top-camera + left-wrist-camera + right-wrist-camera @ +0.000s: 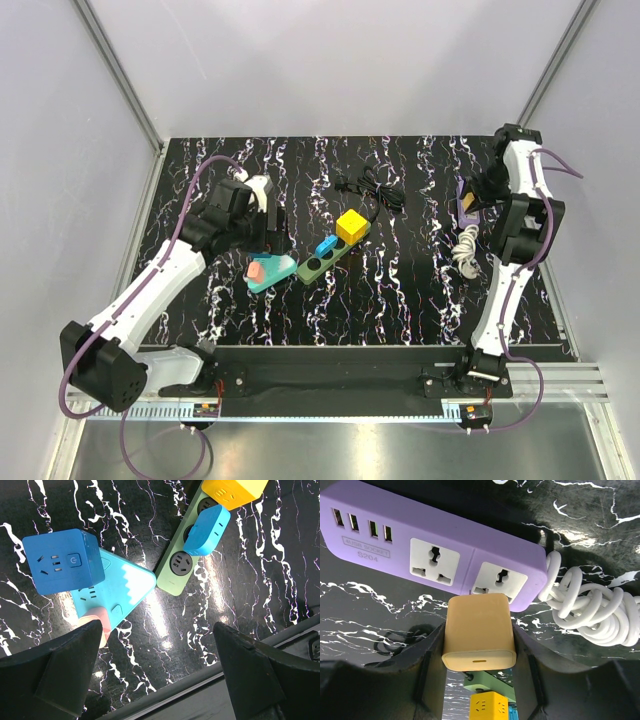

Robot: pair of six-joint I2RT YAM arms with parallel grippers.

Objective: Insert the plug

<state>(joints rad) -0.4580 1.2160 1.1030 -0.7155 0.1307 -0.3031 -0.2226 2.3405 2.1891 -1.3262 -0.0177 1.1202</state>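
The right end effector (478, 645) pinches the tan plug (478, 630) by its two sides, at the far right of the tabletop (400, 290). The front of the plug meets the near edge of the purple strip (420, 545), just below its right socket (499, 580). The pins are hidden behind the plug body, so I cannot tell if they have entered the holes. The main risk, in my judgement, is wrong alignment: the plug seems to sit a little low and left of the socket, so a push could press the pins on the plastic face. Then the strip, which nothing holds, could slide away, or the plug could turn between the fingers. The white cable (590, 605) lies in a coiled bundle right of the strip, touching its end. It may pull or stop the strip if the strip moves, but it does not block the socket. The left end effector (156, 630) is spread wide and holds nothing, above a blue cube (62, 560), a teal strip (127, 587) and a green strip (172, 577), all well apart from the work.
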